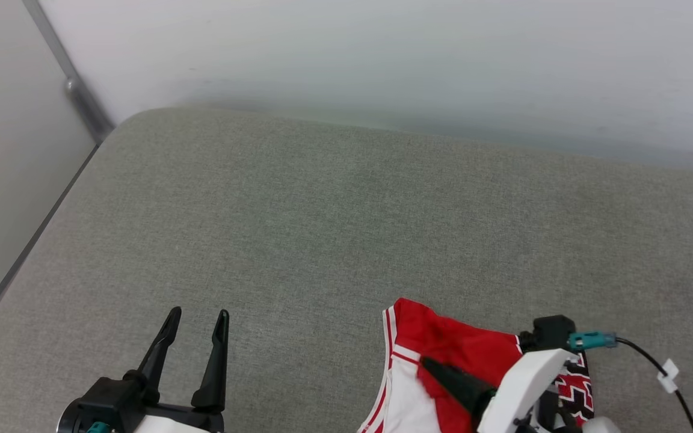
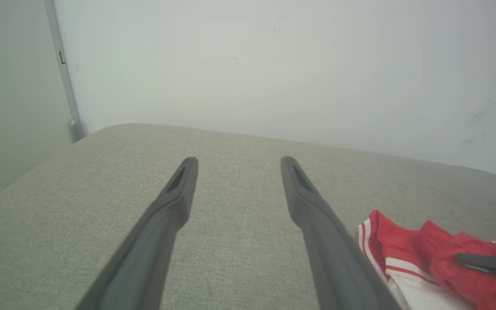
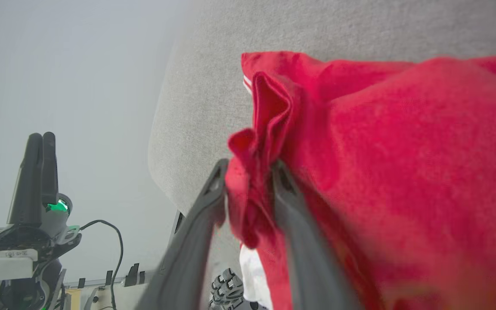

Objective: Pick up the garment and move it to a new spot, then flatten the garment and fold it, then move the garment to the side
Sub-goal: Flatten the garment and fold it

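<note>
**Head view.** A padded surface (image 1: pixel 334 228) lies across the middle and bottom of the frame. A wall (image 1: pixel 382 54) stands behind it along the top, and a post (image 1: pixel 67 75) runs down the upper left corner. The left gripper (image 1: pixel 199 316) sits at the lower left over the padding, its fingers spread and pointing up the frame. The jersey T-shirt (image 1: pixel 455 346) lies bunched on the padding at the lower right, well apart from the left gripper. A cable (image 1: pixel 668 371) trails just right of it toward the lower right corner.

**Right wrist view.** At centre, a fold of the T-shirt lies between the two fingers of the right gripper (image 3: pixel 249 167). The left gripper stands at the far lower left.
</note>
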You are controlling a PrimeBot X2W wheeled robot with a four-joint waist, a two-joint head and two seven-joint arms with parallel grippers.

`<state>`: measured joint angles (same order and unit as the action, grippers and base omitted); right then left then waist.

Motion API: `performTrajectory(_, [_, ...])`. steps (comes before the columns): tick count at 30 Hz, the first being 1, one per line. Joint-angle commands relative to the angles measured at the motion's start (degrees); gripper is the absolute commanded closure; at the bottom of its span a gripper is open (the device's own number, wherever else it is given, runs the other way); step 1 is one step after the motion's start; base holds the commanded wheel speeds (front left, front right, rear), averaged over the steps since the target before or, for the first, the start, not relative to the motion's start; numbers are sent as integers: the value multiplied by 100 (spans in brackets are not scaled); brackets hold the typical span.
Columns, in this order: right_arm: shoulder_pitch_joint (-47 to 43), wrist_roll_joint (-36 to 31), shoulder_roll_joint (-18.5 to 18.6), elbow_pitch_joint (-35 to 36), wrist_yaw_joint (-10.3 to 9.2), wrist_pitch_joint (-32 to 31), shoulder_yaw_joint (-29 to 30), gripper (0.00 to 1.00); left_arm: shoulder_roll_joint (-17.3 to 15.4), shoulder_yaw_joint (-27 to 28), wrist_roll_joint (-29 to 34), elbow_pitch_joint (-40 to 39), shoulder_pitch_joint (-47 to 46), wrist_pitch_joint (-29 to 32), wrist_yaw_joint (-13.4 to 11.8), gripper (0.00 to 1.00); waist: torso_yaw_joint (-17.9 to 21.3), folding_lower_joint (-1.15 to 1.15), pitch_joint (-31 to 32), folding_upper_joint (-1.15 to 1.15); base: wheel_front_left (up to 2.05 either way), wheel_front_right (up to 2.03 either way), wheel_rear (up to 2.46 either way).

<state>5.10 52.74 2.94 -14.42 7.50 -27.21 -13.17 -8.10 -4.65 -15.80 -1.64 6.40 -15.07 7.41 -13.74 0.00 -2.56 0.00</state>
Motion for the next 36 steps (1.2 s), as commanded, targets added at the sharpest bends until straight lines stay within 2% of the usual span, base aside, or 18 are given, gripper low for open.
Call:
performTrajectory(1, [96, 68, -15, -30, -1, 28, -110, 0, -6, 34, 3, 2, -42, -13, 9, 0, 7, 0, 3, 0, 0, 0, 0])
performTrajectory(5, [170, 584, -10, -8, -2, -108, -568, 0, -4, 37, 20, 32, 6, -13, 9, 0, 60, 0, 22, 0, 0, 0, 0])
performTrajectory(11, [495, 327, -5, 59, -2, -20, -434, 0, 17, 42, 29, 41, -13, -13, 9, 0, 251, 0, 78, 0, 0, 0, 0])
performTrajectory(13, [671, 5, -4, 229, -2, -15, -294, 0, 11, 29, 34, 34, -22, -13, 9, 0, 330, 0, 83, 0, 0, 0, 0])
performTrajectory(16, [880, -1099, 13, 593, -2, -6, -14, 0, 19, 43, 38, 10, -48, -13, 9, 0, 460, 0, 74, 0, 0, 0, 0])
performTrajectory(20, [1069, -2525, 306, 1128, -1, 230, 380, 0, 31, 52, 31, -19, -103, -13, 9, 0, 613, 0, 28, 0, 0, 0, 0])
performTrajectory(23, [1139, -3232, 636, 1389, -1, 519, 507, 0, 47, 42, 33, -25, -131, -13, 9, 0, 715, 0, -3, 0, 0, 0, 0])
performTrajectory(29, [889, -3964, 1209, 1626, -2, 1300, 800, 0, 76, 19, 19, -52, -217, -13, 9, 0, 862, 0, -45, 0, 0, 0, 0])
performTrajectory(33, [562, -4068, 1247, 1744, -2, 1775, 1163, 0, 86, 3, 31, -67, -193, -13, 9, 0, 914, 0, -36, 0, 0, 0, 0])
performTrajectory(36, [277, -4001, 1133, 1835, -2, 2103, 1428, 0, 101, -15, 1, -101, -159, -13, 9, 0, 948, 0, -36, 0, 0, 0, 0])
